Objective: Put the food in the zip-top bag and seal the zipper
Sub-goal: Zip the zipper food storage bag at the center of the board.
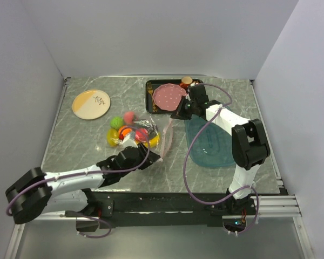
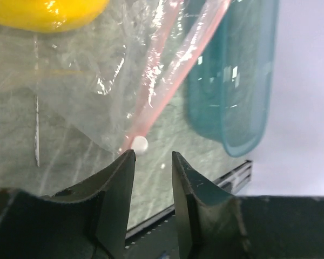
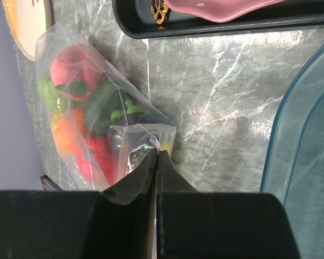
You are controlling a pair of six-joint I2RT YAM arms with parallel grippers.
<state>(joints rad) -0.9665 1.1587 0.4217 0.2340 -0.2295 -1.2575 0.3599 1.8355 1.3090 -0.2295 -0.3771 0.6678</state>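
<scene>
Bright even light from above, soft shadows, white glare on the marble bench [image 3: 232, 81], glints on the crinkly zip-top bag [image 2: 86, 91], left wrist view blurred

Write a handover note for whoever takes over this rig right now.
Left claw: open, empty, just short of the near end of the pale pink zipper strip.
Right claw: shut, seemingly pinching the far corner of the clear crinkly zip-top bag.
Done: plastic toy fruits lie inside the bag.
To do: the strip's two halves gape; press them together along the mouth.
</scene>
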